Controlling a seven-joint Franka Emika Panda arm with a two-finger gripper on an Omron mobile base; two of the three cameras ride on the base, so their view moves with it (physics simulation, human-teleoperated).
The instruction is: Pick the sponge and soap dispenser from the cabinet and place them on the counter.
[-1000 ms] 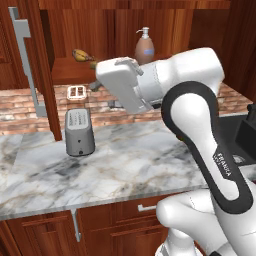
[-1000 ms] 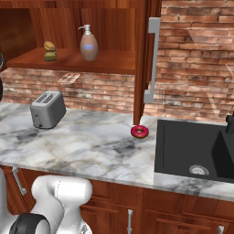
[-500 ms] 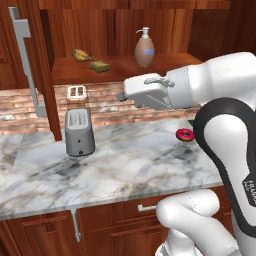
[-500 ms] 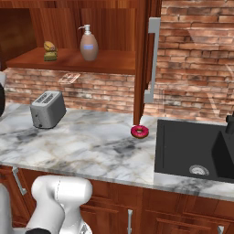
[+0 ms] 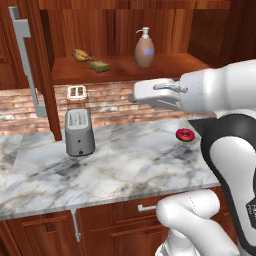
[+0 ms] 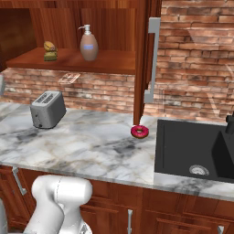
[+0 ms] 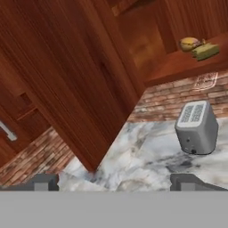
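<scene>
Counter (image 5: pixel 125 170) nearest, white-and-grey marble over reddish wood drawer fronts, bare across most of its front. Gripper (image 7: pixel 115 181) seen in the hand view with its two dark tips far apart at the bottom edge, jaws wide and holding nothing, aimed over the marble toward the left cabinet door. Toaster (image 5: pixel 79 131) upright on the counter's left part, near the brick wall, also visible at (image 6: pixel 47 109) and (image 7: pixel 197 127). Doughnut (image 5: pixel 185 134), red, flat on the marble to the right of the toaster, well apart from it; in the right base view (image 6: pixel 139 131) just below the open right door's edge and beside the black sink (image 6: pixel 192 151). Behind, brick wall (image 6: pixel 196 59). Higher up, cabinet (image 5: pixel 125 30) open, both doors swung out, grey bar handles (image 5: pixel 27 60) on them. On its shelf: sponge (image 5: pixel 100 66), yellow with a green face, lying flat toward the left, touching or just beside a banana (image 5: pixel 80 55) on its left. Soap dispenser (image 5: pixel 144 49) upright toward the middle of the shelf, well apart from the sponge, pale pump on top; same bottle at (image 6: pixel 88 44).
</scene>
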